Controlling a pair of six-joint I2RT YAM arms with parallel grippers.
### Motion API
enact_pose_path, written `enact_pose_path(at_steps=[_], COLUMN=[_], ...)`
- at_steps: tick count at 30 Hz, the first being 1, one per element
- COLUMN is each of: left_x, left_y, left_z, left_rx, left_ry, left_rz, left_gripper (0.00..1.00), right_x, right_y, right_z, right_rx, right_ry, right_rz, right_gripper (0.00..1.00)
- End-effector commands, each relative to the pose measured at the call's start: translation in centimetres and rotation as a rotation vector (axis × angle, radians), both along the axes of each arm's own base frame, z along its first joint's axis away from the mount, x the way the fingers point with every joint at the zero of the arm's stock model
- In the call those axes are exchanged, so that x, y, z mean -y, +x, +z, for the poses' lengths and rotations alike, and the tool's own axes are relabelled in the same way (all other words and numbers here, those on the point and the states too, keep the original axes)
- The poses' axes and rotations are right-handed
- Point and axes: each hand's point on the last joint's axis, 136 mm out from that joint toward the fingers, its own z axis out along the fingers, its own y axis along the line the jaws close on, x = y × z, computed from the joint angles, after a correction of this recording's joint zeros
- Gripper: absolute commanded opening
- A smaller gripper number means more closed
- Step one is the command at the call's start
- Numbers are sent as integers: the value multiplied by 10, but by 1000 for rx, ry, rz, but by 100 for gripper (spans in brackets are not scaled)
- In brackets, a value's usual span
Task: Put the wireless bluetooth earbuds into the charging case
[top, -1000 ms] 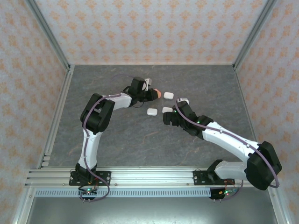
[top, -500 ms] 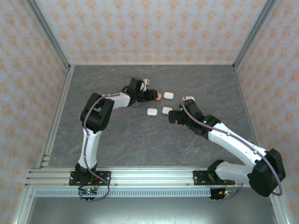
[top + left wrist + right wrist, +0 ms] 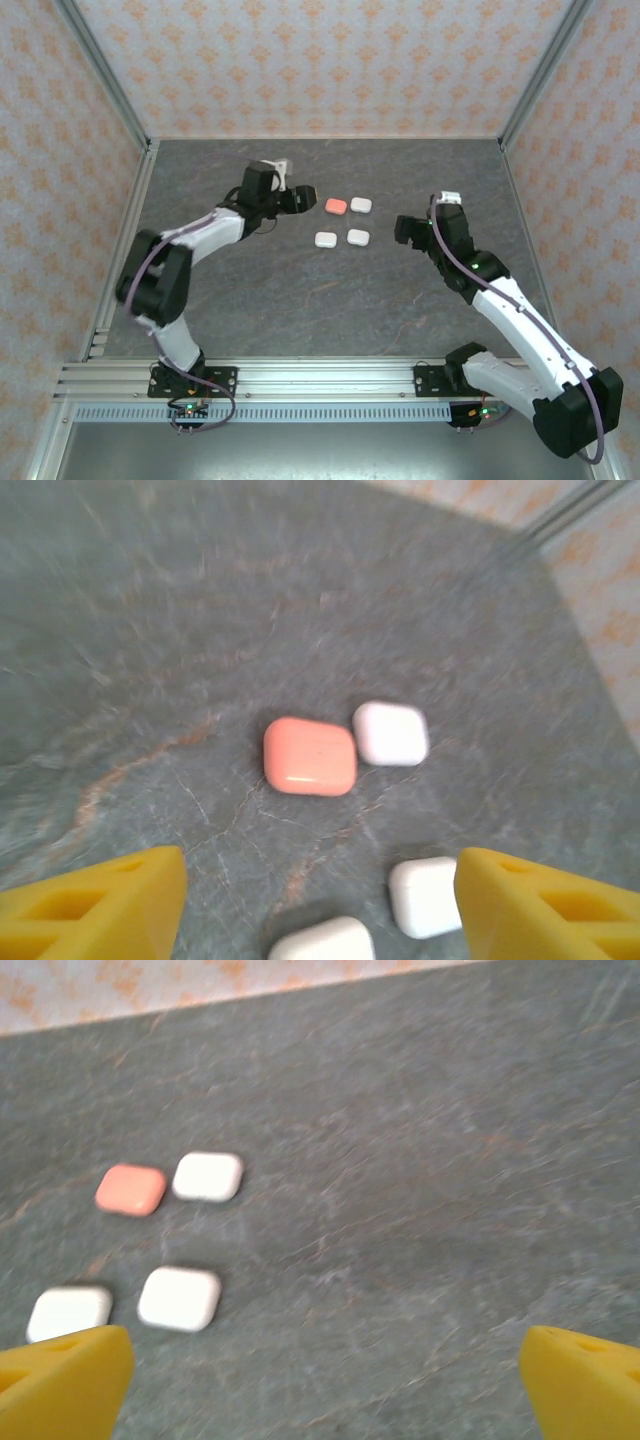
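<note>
Looks basically done to me: coral case (image 3: 336, 205) and three white cases (image 3: 357, 238) sit shut on the surface (image 3: 300, 290), upper middle of frame, earbuds presumably tucked inside, left gripper (image 3: 308, 197) and right gripper (image 3: 403, 230) both spread wide, empty.

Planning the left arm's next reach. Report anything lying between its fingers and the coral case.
Nothing visible does. Only bare grey marbled table separates the left arm's open yellow fingers from the rounded coral plastic case; the three white plastic cases sit beside and beyond it.
</note>
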Motion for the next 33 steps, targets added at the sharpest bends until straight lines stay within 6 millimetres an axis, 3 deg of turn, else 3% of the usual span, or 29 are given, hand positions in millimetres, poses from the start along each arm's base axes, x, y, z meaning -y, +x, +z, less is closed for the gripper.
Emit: enact_pose_path(at_steps=[1, 6, 12, 20, 25, 31, 33], left_x=[-37, -92, -145, -182, -206, -218, -216], left_y=[-20, -67, -107, -119, -125, -119, -115], left_z=[32, 69, 86, 55, 31, 2, -5], left_rx=[133, 332, 504, 495, 449, 398, 395], left_ry=[124, 232, 338, 490, 605, 647, 666], left_rz=[104, 270, 461, 611, 702, 686, 659], left_gripper=[74, 81, 83, 85, 93, 98, 98], right_x=[28, 51, 60, 81, 80, 81, 88], right_y=[3, 10, 27, 48, 60, 74, 83], right_z=[3, -18, -50, -84, -91, -117, -122], right_rx=[65, 122, 217, 284, 298, 298, 203], right_ry=[-92, -213, -159, -132, -119, -98, -109], right_rz=[-88, -129, -111, -170, -123, -121, -162], right_gripper=[99, 99, 99, 99, 99, 99, 99])
